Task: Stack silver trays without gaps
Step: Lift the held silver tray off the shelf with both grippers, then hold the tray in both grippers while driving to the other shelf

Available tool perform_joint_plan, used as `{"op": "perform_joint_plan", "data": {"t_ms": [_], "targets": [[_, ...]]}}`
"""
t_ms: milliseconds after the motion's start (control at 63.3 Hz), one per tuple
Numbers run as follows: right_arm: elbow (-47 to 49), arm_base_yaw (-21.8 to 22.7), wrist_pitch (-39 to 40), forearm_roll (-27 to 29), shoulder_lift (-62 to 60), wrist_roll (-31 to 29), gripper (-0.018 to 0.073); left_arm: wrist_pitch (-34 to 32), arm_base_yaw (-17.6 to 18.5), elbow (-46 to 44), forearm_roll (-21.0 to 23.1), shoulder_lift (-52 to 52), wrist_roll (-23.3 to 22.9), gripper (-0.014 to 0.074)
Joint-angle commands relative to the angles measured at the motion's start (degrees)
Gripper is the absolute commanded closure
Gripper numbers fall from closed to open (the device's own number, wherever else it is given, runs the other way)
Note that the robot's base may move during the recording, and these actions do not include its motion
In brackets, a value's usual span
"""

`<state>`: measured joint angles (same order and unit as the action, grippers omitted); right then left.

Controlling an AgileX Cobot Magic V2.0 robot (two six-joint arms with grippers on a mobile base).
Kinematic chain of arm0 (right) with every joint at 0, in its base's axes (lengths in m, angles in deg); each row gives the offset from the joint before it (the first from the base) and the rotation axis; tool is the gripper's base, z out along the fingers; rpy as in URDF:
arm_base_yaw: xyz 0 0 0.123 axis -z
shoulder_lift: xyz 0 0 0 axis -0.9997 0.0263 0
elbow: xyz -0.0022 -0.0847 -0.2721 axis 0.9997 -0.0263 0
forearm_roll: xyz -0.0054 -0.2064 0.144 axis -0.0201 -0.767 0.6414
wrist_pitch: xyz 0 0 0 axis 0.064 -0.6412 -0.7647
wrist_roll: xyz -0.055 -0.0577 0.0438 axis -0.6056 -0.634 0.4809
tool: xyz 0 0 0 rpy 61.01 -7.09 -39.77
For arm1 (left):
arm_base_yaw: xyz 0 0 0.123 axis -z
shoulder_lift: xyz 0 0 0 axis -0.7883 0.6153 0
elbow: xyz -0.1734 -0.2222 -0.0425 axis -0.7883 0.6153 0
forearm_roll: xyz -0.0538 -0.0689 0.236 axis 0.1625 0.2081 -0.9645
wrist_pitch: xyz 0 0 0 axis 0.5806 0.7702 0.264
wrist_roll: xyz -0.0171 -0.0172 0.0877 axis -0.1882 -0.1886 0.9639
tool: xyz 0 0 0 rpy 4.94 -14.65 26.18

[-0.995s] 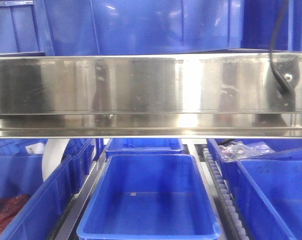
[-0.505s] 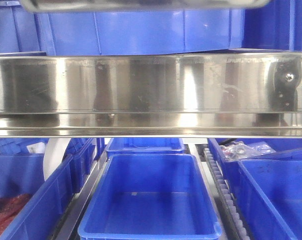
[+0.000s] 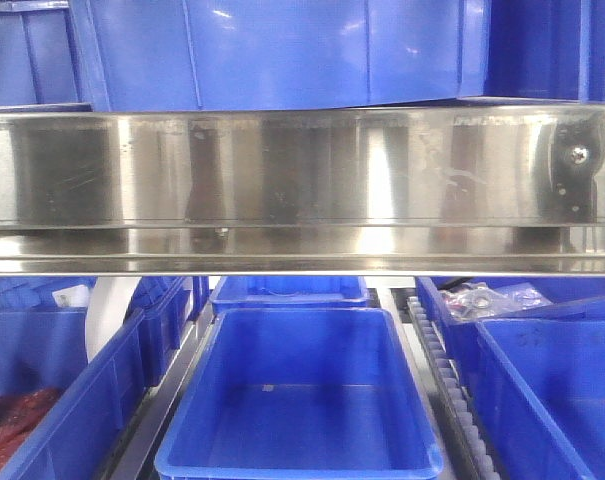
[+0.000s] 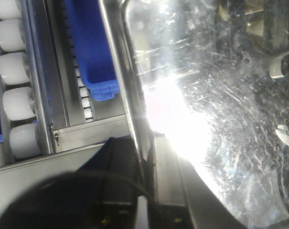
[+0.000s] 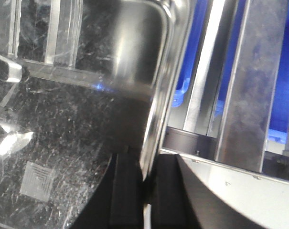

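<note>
Fingers of the left gripper (image 4: 143,171) and right gripper (image 5: 145,188) pinch opposite rims of one silver tray (image 4: 211,119), filling the left wrist view's right side; keeping both ends level should seat it flush.

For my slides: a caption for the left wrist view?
The left gripper clamps the silver tray by its rim; blue bin and white rollers beyond.

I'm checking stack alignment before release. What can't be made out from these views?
Left wrist: glare whites out the silver tray floor; the left gripper is blurred, grip unclear.
Right wrist: frame edges crop the silver tray; whatever lies beneath is hidden.
Front view: shelf rail and blue bins only; tray and arms out of frame.
</note>
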<state>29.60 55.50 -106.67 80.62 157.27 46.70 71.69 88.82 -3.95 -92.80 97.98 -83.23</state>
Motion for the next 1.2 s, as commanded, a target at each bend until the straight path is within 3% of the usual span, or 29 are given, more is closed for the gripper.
{"op": "perform_joint_plan", "data": {"t_ms": [0, 1184], "targets": [[1.66, 0.34, 1.56, -3.54, -2.27, -1.8, 0.0502, 4.98, 0.26, -1.22, -2.62, -1.71, 1.34, 0.0638], [1.66, 0.34, 1.56, -3.54, -2.27, -1.8, 0.0502, 4.98, 0.26, -1.22, -2.63, -1.6, 1.34, 0.0638]]}}
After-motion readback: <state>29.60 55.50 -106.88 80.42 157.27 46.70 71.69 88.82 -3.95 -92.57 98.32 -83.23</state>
